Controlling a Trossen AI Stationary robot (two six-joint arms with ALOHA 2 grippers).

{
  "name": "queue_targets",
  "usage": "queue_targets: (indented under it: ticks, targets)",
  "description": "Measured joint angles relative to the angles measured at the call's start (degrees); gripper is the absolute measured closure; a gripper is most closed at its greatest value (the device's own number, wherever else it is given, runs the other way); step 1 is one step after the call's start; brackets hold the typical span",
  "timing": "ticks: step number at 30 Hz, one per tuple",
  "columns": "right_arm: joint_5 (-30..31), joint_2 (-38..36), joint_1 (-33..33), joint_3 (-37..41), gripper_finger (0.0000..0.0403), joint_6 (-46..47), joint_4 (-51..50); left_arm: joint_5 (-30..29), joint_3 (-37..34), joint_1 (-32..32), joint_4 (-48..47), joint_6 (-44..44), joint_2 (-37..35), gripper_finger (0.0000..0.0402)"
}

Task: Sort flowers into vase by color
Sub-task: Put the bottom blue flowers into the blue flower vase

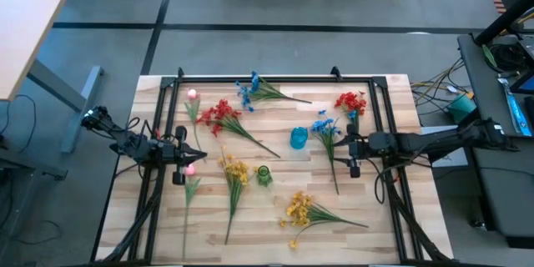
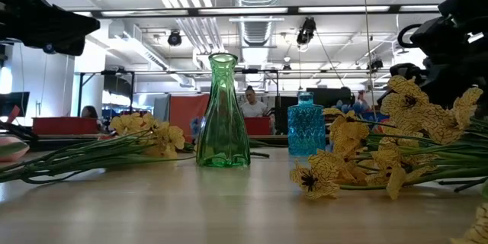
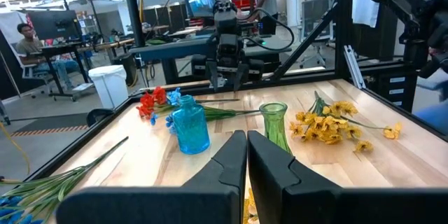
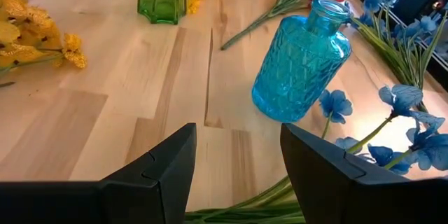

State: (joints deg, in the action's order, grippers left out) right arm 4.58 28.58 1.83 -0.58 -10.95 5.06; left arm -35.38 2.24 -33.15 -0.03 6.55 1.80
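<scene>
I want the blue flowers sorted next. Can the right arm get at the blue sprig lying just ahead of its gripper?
Probably yes: the right gripper stands open, the blue sprig lies close, nothing covers it; the blue vase stands beside.

Pink bud [image 1: 189,168] partly hidden under left gripper [image 1: 185,165]. Low view: yellow flowers [image 2: 427,133] cut off at right edge; ppl in background too blurry.

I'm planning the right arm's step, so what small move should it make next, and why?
Probably lower the right gripper onto the blue flower stem beside it and close. Its fingers are open and hold nothing, the blue sprig lies right by them on the table, and the blue vase stands empty just ahead. The left gripper is shut, waiting on its own side.
</scene>
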Motion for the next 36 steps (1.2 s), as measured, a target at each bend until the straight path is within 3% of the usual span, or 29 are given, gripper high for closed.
queue_targets:
  ticks: [4,8,12,19,25,29,33,36]
  targets:
    - [7.17,0.08,-0.01,0.0,0.0202,5.0,5.46,0.0,0.0,-0.02,0.0,0.0,0.0,0.0402]
    - [7.56,0.0,0.0,0.0,0.0202,14.53,11.42,0.03,-0.02,0.0,1.65,1.34,0.04,0.0402]
    - [8.04,1.3,0.0,-2.03,0.0203,20.74,9.02,0.72,-0.04,0.0,11.4,-8.21,-0.01,0.0402]
    - [2.48,6.9,0.88,-9.12,0.022,13.53,10.82,0.36,-0.09,0.0,23.81,-8.21,-0.02,0.0402]
    - [3.06,11.81,1.42,-15.46,0.0224,10.13,10.67,0.34,-0.1,-0.01,29.59,-4.4,0.0,0.0402]
    - [5.7,14.42,1.42,-18.91,0.0223,15.68,9.7,-1.25,-0.11,0.0,32.41,-1.13,0.09,0.0402]
    - [5.96,16.35,1.41,-22.41,0.0225,26.39,1.99,-1.95,-0.13,0.04,33.52,-7.08,0.99,0.0402]
    - [6.09,18.01,0.35,-25.44,0.0225,33.69,-4.31,-6.53,-0.13,0.04,31.81,-13.3,3.23,0.0402]
